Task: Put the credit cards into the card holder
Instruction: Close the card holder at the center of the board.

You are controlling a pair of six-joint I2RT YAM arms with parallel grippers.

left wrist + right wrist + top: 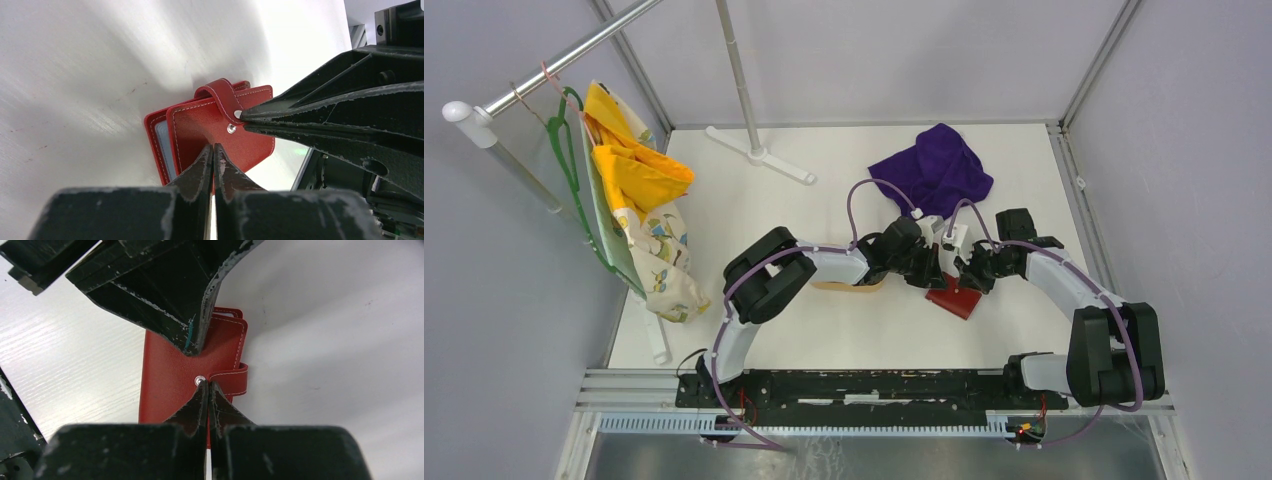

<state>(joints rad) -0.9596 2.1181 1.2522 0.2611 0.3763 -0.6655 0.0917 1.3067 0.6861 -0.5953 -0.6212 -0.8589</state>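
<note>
Lying flat and folded shut on the white bench (pixel 824 340), the card holder (pixel 954 298) sat in the bench's right half, nearer the near edge than the far edge. Seen from above, it was turned at a slant to the bench edges. In the right wrist view its long axis ran along the line of the right pincer (pixel 207 385), with the snap tab (pixel 230 380) wrapped round the long edge on the right. The stud (pixel 200 381) sat near the middle of the red cover.

The right pincer was clenched, gripping nothing, its tips set down just at the stud and the end of the tab. The left pincer (pixel 213 148) was likewise clenched and empty. It came from the opposite side, with its tips pressed on the cover just beside the stud, so the two pincers met nose to nose over the card holder.

At the holder's open edge a pale sheet (pixel 162 137) showed between the covers; card or sleeve could not be told.
</note>
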